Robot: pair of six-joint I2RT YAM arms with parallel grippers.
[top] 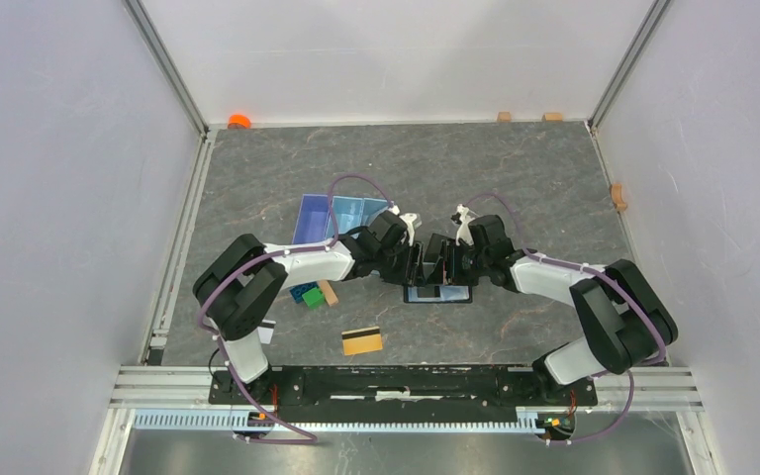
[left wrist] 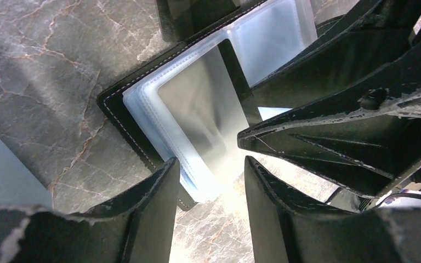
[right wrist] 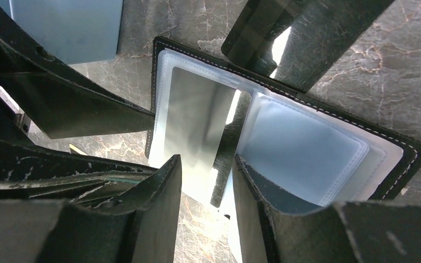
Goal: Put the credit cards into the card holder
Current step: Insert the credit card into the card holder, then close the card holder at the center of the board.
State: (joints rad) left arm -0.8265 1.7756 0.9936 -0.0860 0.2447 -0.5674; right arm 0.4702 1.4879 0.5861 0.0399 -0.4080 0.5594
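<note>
The black card holder lies open on the table, showing clear sleeves over a light blue lining. It also shows in the left wrist view and the right wrist view. A dark, reflective card sits in one sleeve. My left gripper and right gripper face each other right above the holder, both open and empty. A gold card lies near the front. A white card pokes out by the left arm's base. A glossy black flat piece lies beyond the holder; I cannot tell what it is.
A light blue compartment tray stands behind the left gripper. Green and blue bricks and a tan wooden block lie under the left arm. An orange object and small wooden blocks sit along the back wall.
</note>
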